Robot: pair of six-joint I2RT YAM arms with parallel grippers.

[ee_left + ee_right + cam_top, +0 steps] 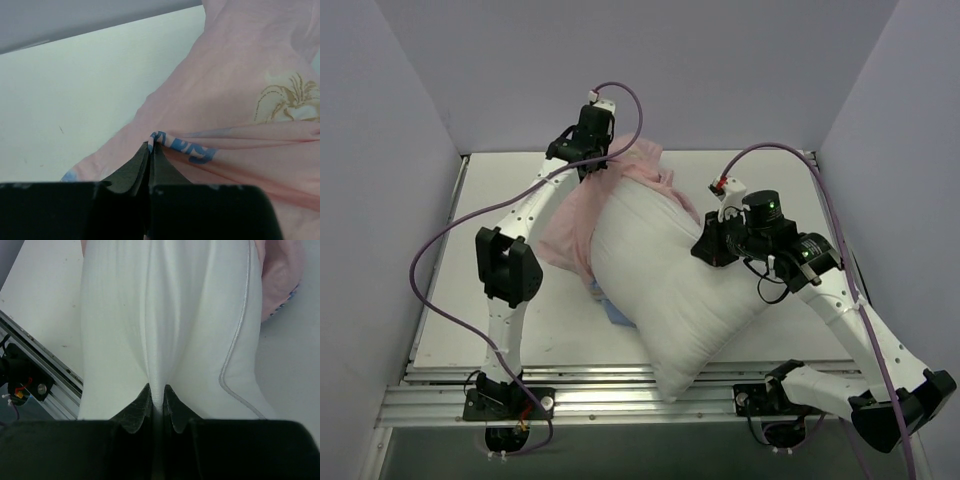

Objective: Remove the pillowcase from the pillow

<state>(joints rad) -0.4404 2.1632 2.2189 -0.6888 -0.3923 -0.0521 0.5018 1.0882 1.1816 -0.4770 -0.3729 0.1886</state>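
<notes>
The white puffy pillow (665,280) lies diagonally across the table, one pointed corner over the near rail. The pillowcase (582,215), pale pink side out, is bunched around the pillow's far left end, and a bit of blue shows under it. My left gripper (592,160) is shut on a fold of the pillowcase (230,125) at the far end; the fold with blue print sits between its fingertips (152,141). My right gripper (712,250) is shut on a pinch of the pillow (165,315) at its right edge, its jaws (157,390) closed on the white fabric.
The white table (500,190) is walled by grey panels on the left, back and right. A metal rail (610,395) runs along the near edge and also shows in the right wrist view (45,370). Purple cables loop above both arms.
</notes>
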